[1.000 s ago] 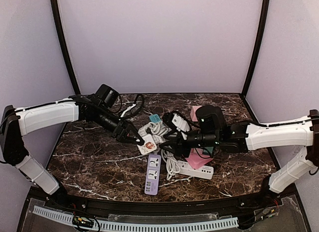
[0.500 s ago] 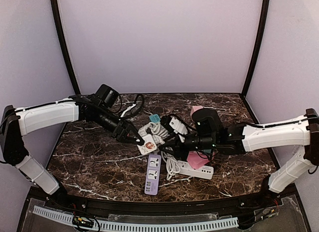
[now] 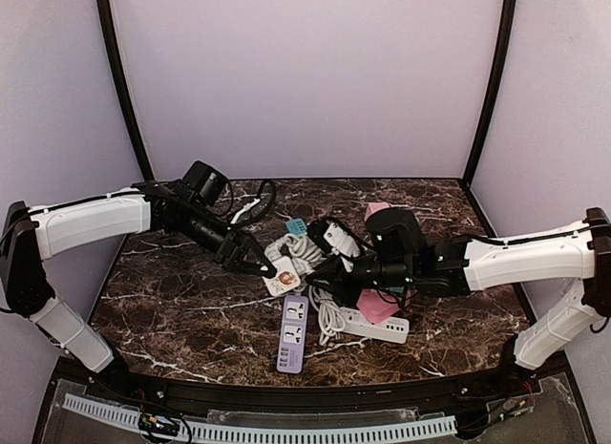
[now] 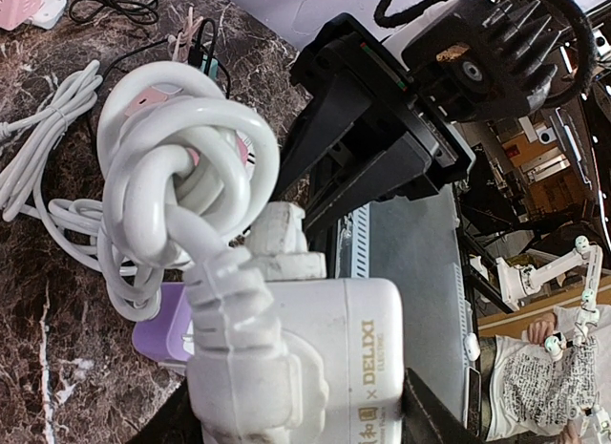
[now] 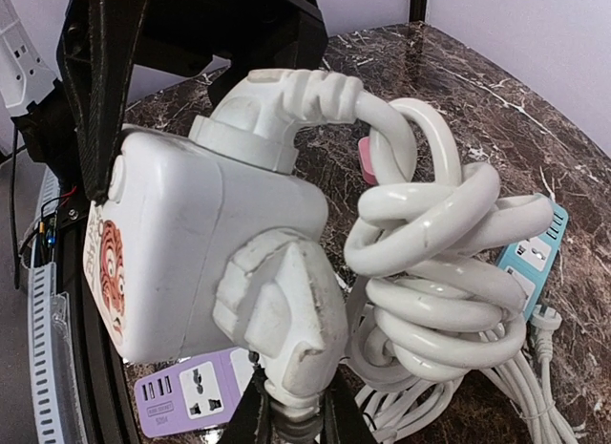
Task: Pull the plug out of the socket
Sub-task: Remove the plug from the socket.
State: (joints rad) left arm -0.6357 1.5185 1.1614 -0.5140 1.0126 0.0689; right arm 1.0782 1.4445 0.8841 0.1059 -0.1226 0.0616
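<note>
Holding is split btwn two arms so the pull has sth. to react against. The white socket block (image 5: 191, 243) is clamped at one end by the left hand (image 3: 260, 264) and kept up off the counter (image 3: 191, 310). The plug (image 5: 282, 320) is pinched on its sides by the right hand (image 5: 291, 417). Plug is judged not yet out, as it looks seated flush.

Coiled cord (image 5: 430, 272) is bunched against the block and may drag. Open room is seen toward the right arm's side. Purple strip (image 3: 293, 334) & white strip (image 3: 377, 325) lie just below, so a level pull is advised.
</note>
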